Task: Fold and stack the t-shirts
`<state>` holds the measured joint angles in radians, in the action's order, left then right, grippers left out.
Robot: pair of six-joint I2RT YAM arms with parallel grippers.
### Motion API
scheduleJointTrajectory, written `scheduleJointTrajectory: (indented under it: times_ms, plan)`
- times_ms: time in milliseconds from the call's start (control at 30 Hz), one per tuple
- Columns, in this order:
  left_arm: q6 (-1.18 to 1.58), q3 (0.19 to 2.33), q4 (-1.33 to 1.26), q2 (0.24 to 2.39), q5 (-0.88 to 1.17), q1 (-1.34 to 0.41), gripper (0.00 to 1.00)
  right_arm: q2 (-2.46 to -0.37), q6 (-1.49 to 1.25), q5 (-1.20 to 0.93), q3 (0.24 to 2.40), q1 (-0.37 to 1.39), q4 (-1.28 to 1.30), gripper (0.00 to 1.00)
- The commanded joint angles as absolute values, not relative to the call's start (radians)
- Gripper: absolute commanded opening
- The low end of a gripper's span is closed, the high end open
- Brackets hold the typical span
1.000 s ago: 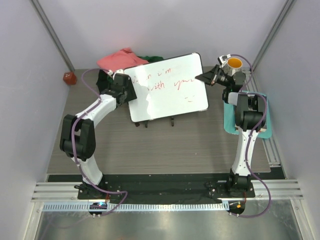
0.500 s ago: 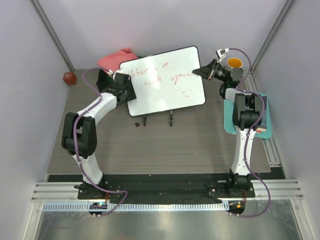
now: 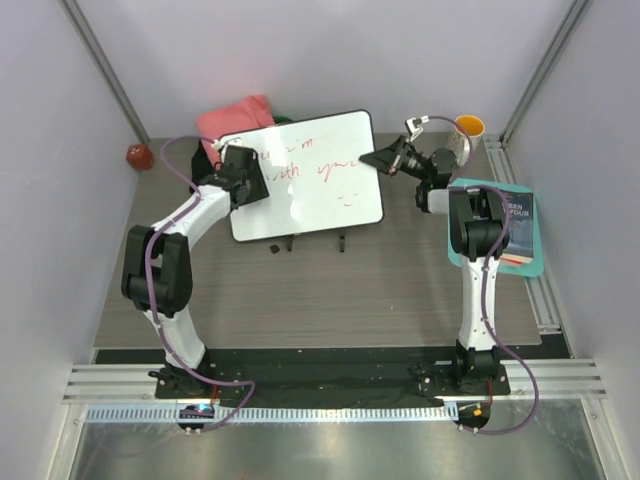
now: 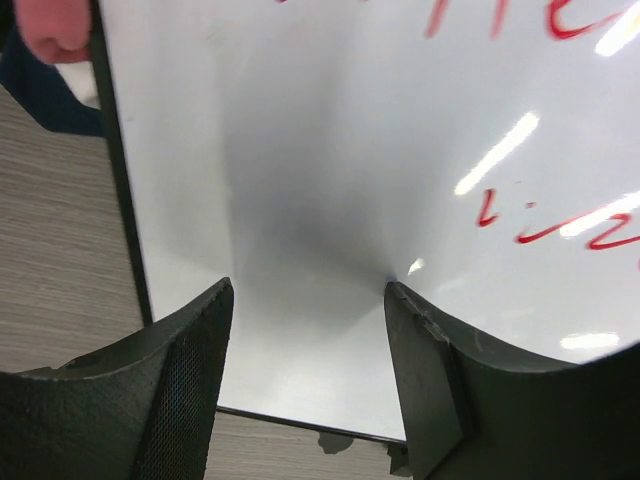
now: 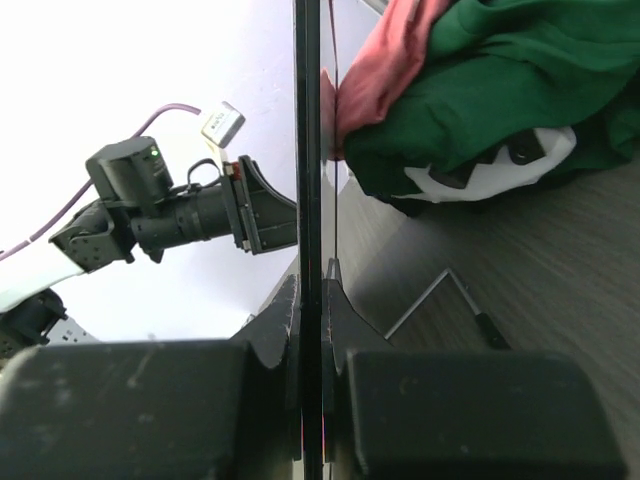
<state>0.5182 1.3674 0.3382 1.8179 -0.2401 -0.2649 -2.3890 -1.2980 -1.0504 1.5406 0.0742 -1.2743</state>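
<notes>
The t-shirts lie heaped at the table's back behind a white board [image 3: 300,178] with red writing. A salmon-pink t-shirt [image 3: 233,117] is on top, and a dark green t-shirt [image 3: 288,118] peeks out beside it. In the right wrist view the pink t-shirt [image 5: 385,60] lies over the green t-shirt [image 5: 500,80], with a bit of white cloth [image 5: 480,175] under them. My right gripper [image 3: 385,160] [image 5: 312,275] is shut on the board's right edge [image 5: 310,150]. My left gripper [image 3: 245,175] [image 4: 308,288] is open over the board's left part [image 4: 330,180], holding nothing.
A white mug [image 3: 468,128] with an orange inside stands at the back right. A book [image 3: 512,225] lies on a teal mat at the right edge. A red object [image 3: 137,155] sits at the far left. The board's stand legs [image 3: 342,241] and a small dark bit [image 3: 272,249] lie in front.
My right gripper has carried the board to the left, away from the mug. The left gripper has stayed open over the board's left part.
</notes>
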Motion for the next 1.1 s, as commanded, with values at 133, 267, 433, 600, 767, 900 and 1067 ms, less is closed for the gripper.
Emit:
scheduleJointTrajectory:
  times_ms: [133,267,433,600,767,900,1067]
  plan:
    - [0.509,1.342,0.310,1.759,-0.236,-0.255,0.63,-2.296,-1.330,-0.999,1.471,0.098,-1.670,0.01]
    - [0.508,1.350,0.310,1.778,-0.218,-0.255,0.63,-2.283,-1.327,-1.002,1.479,0.081,-1.669,0.01]
    - [0.512,1.353,0.311,1.792,-0.207,-0.255,0.63,-2.264,-1.341,-1.005,1.499,0.035,-1.671,0.01]
    - [0.518,1.355,0.304,1.796,-0.187,-0.255,0.63,-2.234,-1.333,-1.022,1.493,-0.015,-1.671,0.01]
    - [0.529,1.341,0.311,1.793,-0.121,-0.261,0.63,-2.244,-1.331,-0.997,1.485,-0.020,-1.669,0.01]
    - [0.558,1.266,0.301,1.725,-0.192,-0.265,0.64,-2.275,-1.347,-0.994,1.534,-0.011,-1.669,0.01]
    - [0.630,1.227,0.293,1.695,-0.221,-0.230,0.72,-2.273,-1.354,-0.989,1.568,-0.011,-1.669,0.01]
